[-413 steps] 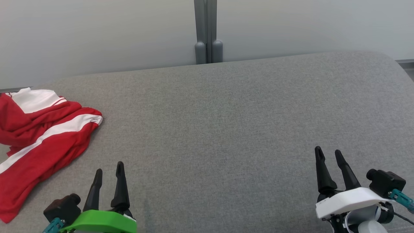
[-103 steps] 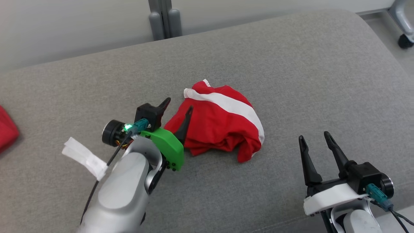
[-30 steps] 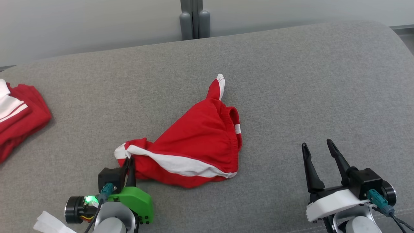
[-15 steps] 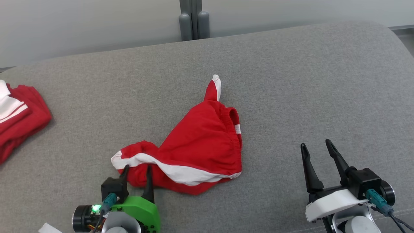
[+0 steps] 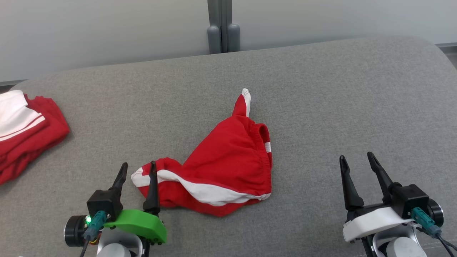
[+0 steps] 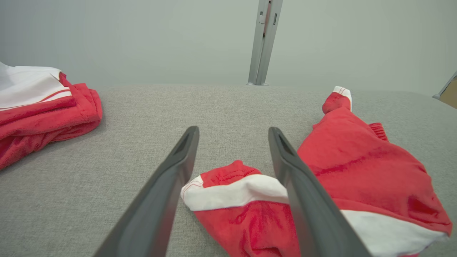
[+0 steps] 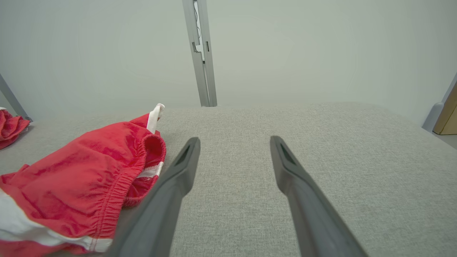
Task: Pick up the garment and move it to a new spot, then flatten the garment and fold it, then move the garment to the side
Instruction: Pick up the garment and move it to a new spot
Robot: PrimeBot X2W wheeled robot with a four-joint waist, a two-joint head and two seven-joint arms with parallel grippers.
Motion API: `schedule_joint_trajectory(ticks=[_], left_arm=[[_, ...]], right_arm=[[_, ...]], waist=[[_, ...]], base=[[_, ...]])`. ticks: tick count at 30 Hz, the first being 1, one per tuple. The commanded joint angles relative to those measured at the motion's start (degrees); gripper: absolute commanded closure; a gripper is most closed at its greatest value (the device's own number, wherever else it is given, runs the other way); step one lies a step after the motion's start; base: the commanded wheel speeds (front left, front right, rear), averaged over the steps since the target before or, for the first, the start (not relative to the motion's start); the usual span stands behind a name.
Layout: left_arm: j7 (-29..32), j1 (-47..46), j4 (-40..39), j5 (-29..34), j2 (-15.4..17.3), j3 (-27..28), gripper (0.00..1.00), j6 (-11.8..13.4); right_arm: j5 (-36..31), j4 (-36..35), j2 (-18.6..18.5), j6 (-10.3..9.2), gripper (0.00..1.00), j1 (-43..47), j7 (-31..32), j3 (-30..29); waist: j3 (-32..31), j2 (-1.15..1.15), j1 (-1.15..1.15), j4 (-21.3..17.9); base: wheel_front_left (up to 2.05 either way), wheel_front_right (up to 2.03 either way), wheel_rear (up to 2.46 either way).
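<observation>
The garment (image 5: 228,167), red shorts with a white side stripe, lies crumpled and partly spread in the middle of the grey cushioned surface (image 5: 321,107). One leg end points toward the back. My left gripper (image 5: 138,165) stands open at its near-left corner. In the left wrist view the white-banded hem (image 6: 228,189) lies on the surface between the open fingers of the left gripper (image 6: 232,131), untouched by either. My right gripper (image 5: 356,156) is open and empty, to the right of the garment. The right wrist view shows the waistband (image 7: 117,185) left of the right gripper (image 7: 234,140).
A pile of other red and white clothes (image 5: 25,125) sits at the far left edge. A grey post (image 5: 223,32) stands against the pale wall behind. The surface curves away at the right, with bare grey fabric between the garment and my right gripper.
My left gripper has opened and let go of the garment's white-banded corner, which now rests on the surface. The head camera has shifted slightly. The right arm has stayed still.
</observation>
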Motion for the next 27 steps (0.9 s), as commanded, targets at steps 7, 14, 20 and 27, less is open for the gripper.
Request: schedule_joint_trajectory(ticks=[7, 14, 20, 27], left_arm=[[-0.6, 4.9, -0.8, 2.1, -1.4, 6.0, 0.00, -3.7], [-0.6, 9.8, -1.4, 6.8, -4.8, 13.0, 0.00, -7.5], [-0.6, 12.0, -0.8, 10.1, -7.8, 17.2, 0.00, -10.0], [-0.6, 13.1, -0.2, 13.0, -10.1, 20.7, 0.00, -12.4]], right_arm=[[-0.6, -1.3, -0.1, 0.00, 0.00, 0.4, -0.2, -0.7], [-0.7, -1.1, -0.1, 0.00, 0.00, 1.4, -0.2, -0.2], [-0.6, -1.1, -0.1, 0.00, 0.00, 1.8, -0.2, 0.4], [-0.5, -1.2, -0.1, 0.00, 0.00, 2.1, -0.2, 0.8]], waist=[[-2.5, 0.00, 0.00, 0.3], [-4.0, 0.00, 0.00, 0.5], [-4.7, 0.00, 0.00, 0.3], [-5.1, 0.00, 0.00, -0.1]], base=[[0.00, 0.00, 0.00], [0.00, 0.00, 0.00], [0.00, 0.00, 0.00], [0.00, 0.00, 0.00]])
